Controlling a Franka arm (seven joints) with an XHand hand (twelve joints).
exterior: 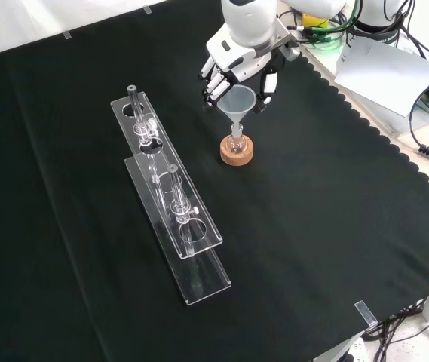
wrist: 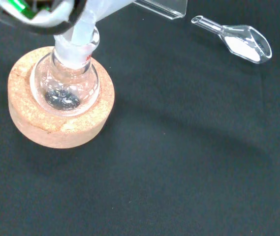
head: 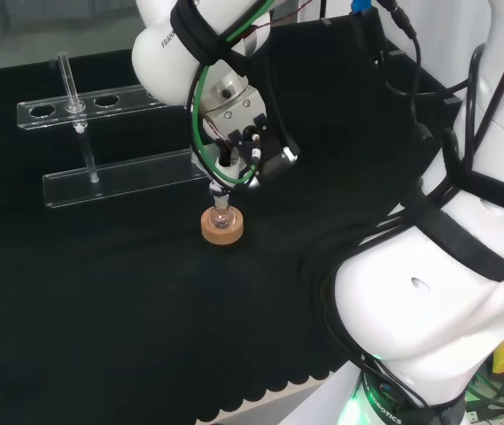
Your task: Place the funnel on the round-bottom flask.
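- Nearest in the front view is a long clear rack [exterior: 173, 204] lying on the black tabletop [exterior: 312, 249], with clear upright posts between its empty holes. It stands well apart from the work, so it seems parked out of the way.
- Farther off in that view, a cork ring [exterior: 237, 151] holds the round-bottom flask [exterior: 237, 142] upright. A round base would roll without a stand, which is likely why the ring is there. The wrist view shows the bulb seated in the ring's hollow with a dark patch at its bottom.
- The funnel [exterior: 238, 102] sits directly above the flask, cone up and stem pointing down into the neck. In the wrist view the stem appears to have entered the neck, though how deep I cannot say.
- Behind and above the funnel is the hand [exterior: 233, 64], hanging from the white arm and pointing downward. Its fingers [exterior: 212, 84] reach down on either side of the cone's rim. They look curled round it, so I judge the funnel not yet released.
- In the wrist view a small clear scoop-shaped glass piece [wrist: 240, 40] lies on the cloth, apart from the flask.
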